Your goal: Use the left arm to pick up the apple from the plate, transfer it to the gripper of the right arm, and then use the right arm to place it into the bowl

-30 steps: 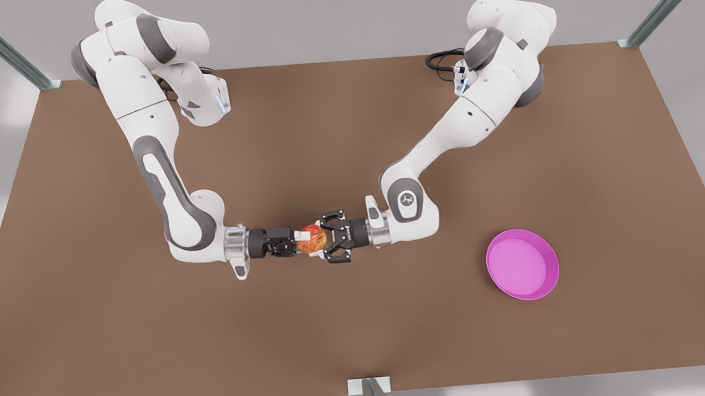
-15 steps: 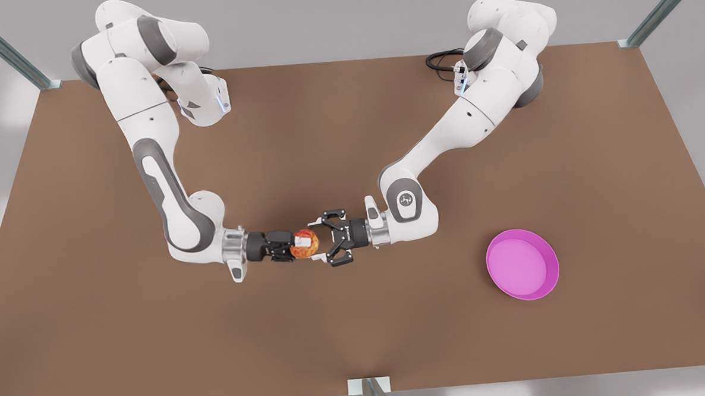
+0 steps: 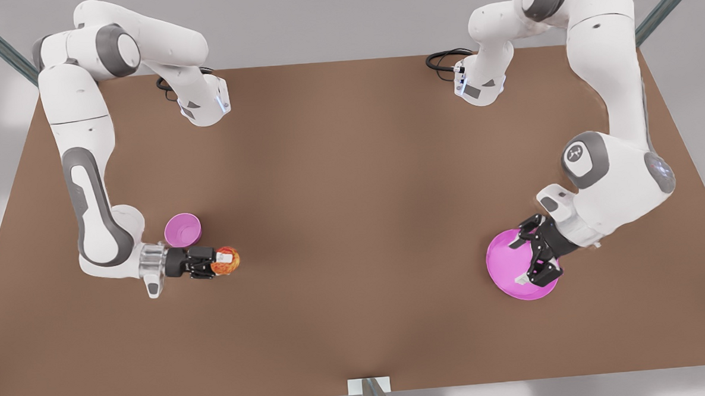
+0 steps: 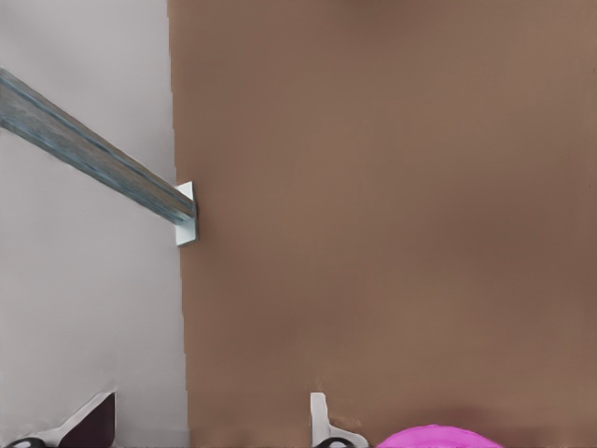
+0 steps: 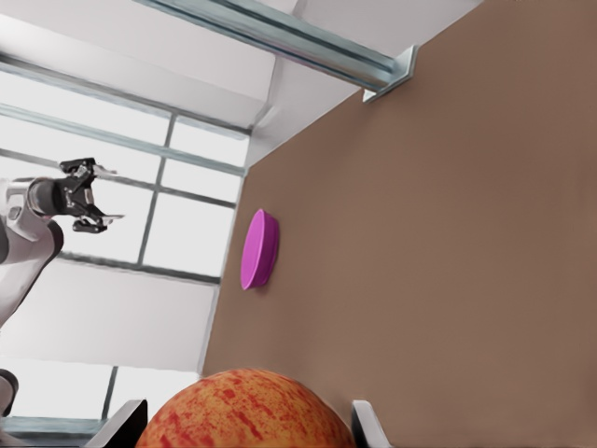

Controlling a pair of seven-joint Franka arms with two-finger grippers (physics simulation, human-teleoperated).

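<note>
Brown matte table (image 3: 352,192), evenly lit, spanning the front view. Pale grey floor beyond its edges. Metal frame struts: at 11 o'clock (image 3: 1,49), at 1 o'clock (image 3: 665,6), at 6 o'clock (image 3: 373,394). Large paned windows (image 5: 121,224), bright, in the right wrist view.

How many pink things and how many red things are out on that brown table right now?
Pink: 2, the bowl and the plate.
Red: 1, the apple, held in the right gripper.
Total: 3.
</note>
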